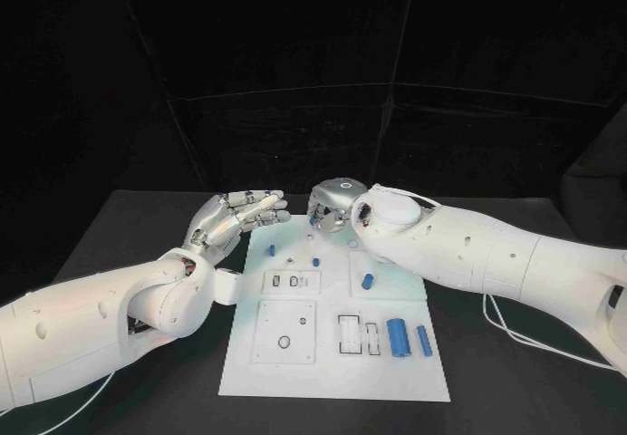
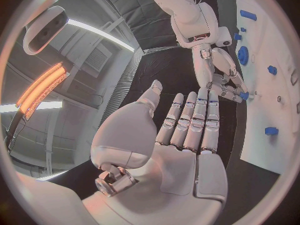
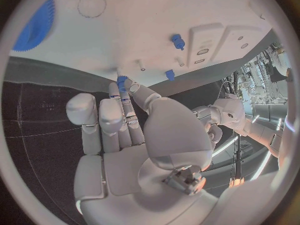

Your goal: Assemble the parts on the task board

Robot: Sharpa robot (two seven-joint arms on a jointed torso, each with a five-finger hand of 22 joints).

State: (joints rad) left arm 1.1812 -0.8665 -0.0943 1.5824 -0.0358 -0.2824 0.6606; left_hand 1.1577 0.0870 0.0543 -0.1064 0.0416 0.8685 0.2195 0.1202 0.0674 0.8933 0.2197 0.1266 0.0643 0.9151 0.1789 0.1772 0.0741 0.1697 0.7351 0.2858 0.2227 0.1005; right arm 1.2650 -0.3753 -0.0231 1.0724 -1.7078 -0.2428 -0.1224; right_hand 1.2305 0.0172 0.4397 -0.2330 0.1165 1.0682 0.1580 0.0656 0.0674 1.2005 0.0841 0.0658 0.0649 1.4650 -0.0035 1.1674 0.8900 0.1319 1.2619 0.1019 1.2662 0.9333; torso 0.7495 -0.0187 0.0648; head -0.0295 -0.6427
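The white task board [image 1: 333, 367] lies in the middle of the table. My right hand [image 1: 333, 204] hovers over the board's far edge and pinches a small blue gear [image 3: 122, 80] at its fingertips [image 3: 134, 87]; the left wrist view also shows that gear [image 2: 243, 95]. Raised beside the board's far left corner, my left hand [image 1: 242, 216] holds nothing, its fingers [image 2: 190, 120] straight and side by side. Two blue cylinders [image 1: 397, 337] [image 1: 423, 341] lie near the board's right edge. Small blue pieces [image 1: 272, 248] [image 1: 369, 281] sit further back. A large blue gear [image 3: 37, 22] rests on the board.
The white camera housing of my left wrist shows against the board's left edge. A thin cable [image 1: 503, 326] trails on the black table to the right of the board. Rectangular recesses [image 1: 351, 333] mark the board's near half.
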